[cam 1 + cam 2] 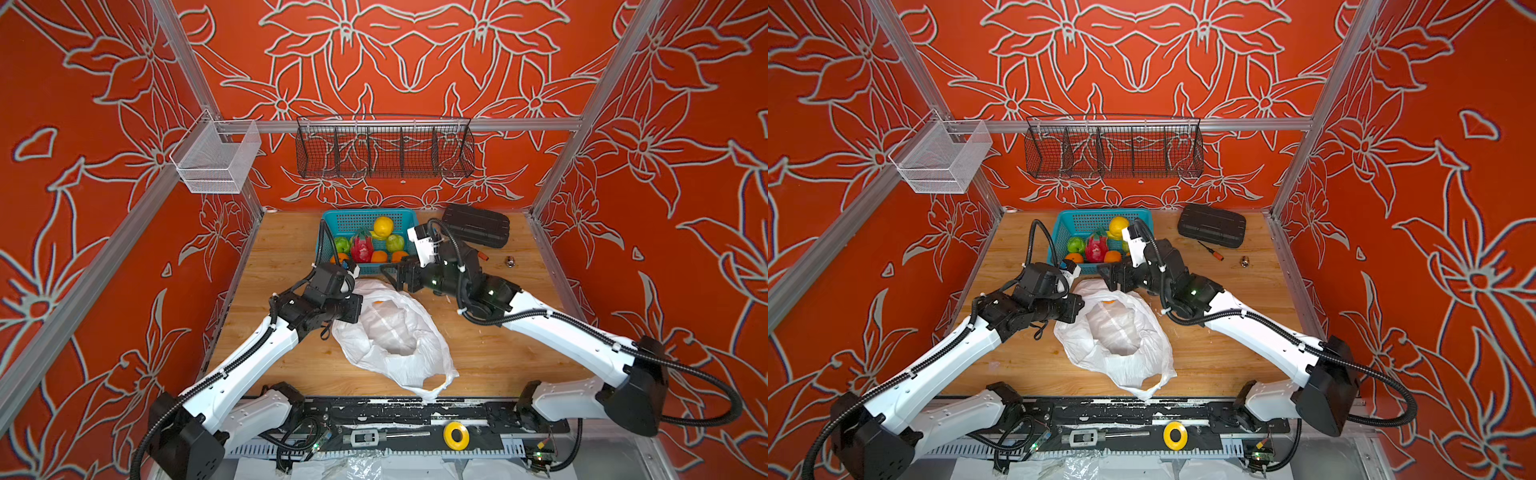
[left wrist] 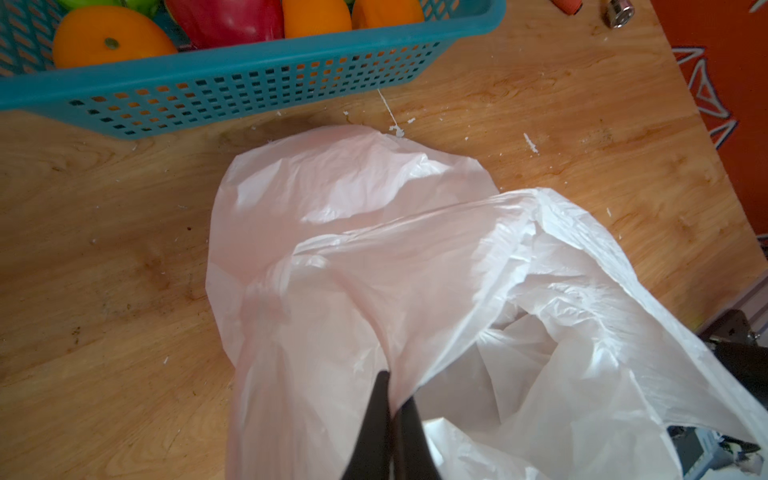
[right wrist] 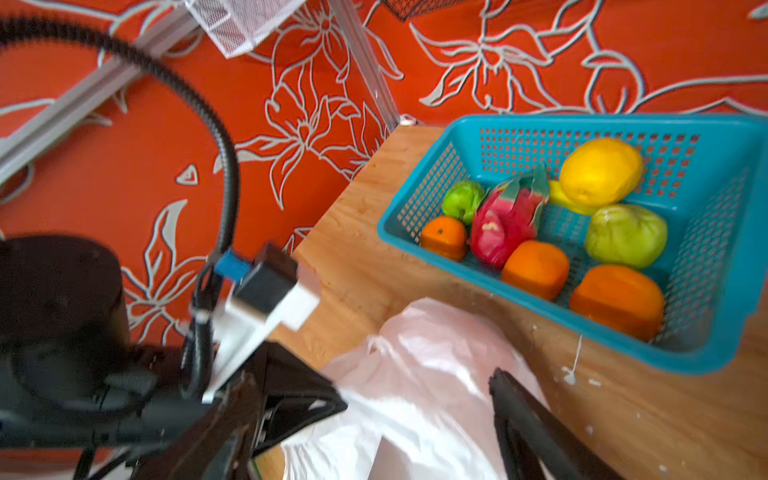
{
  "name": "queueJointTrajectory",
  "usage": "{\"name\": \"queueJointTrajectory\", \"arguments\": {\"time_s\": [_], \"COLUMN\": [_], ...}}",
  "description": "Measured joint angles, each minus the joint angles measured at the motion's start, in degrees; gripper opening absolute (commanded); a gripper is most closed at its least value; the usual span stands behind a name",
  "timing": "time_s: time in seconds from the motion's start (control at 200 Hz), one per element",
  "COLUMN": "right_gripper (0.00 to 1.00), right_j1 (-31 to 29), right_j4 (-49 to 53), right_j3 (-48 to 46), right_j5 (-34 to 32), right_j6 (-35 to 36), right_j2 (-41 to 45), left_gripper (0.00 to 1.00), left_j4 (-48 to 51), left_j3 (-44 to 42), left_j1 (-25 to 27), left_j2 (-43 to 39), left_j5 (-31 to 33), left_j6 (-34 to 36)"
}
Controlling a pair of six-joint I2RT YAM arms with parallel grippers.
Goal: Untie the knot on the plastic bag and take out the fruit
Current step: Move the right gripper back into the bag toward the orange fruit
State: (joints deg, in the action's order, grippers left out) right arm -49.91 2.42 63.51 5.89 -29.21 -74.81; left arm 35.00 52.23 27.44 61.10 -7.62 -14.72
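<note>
wooden bench (image 1: 498, 353), middle: open white bag (image 1: 395, 332), orange (image 1: 379, 302) showing inside. left pincer (image 2: 395, 390) clamped on bag film; right pincer (image 3: 415, 390) spread wide, holding nothing, beside basket (image 2: 249, 83).

One basket (image 3: 582, 120) holds three oranges (image 3: 536, 269), two green fruits (image 3: 627, 235), one dragon fruit (image 3: 505, 220), two yellow fruits (image 3: 600, 172); one bag (image 1: 395, 332) shows a fourth orange (image 1: 379, 302).
</note>
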Motion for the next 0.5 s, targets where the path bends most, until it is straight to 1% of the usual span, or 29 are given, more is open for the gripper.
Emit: {"name": "queueJointTrajectory", "arguments": {"time_s": [0.12, 0.315, 0.41, 0.5], "right_gripper": [0.86, 0.85, 0.85, 0.85], "right_j1": [-4.2, -9.9, -11.7, -12.9], "right_j4": [-1.0, -2.2, -3.6, -6.1], "right_j3": [-6.1, -12.0, -13.2, -13.2], "right_j5": [-3.5, -8.1, -9.1, -10.4], "right_j6": [-3.0, -5.4, -6.1, -6.4], "right_j2": [2.5, 1.9, 0.1, -3.6], "left_gripper": [0.00, 0.00, 0.00, 0.00], "left_j4": [-0.1, 0.0, 0.0, 0.0], "left_j3": [2.0, 4.4, 5.3, 5.9], "left_j1": [0.0, 0.0, 0.0, 0.0], "left_j2": [1.0, 2.3, 2.3, 2.3], "left_j5": [0.0, -0.5, -1.0, -1.4], "left_j6": [-2.1, -4.7, -6.1, -7.5]}}
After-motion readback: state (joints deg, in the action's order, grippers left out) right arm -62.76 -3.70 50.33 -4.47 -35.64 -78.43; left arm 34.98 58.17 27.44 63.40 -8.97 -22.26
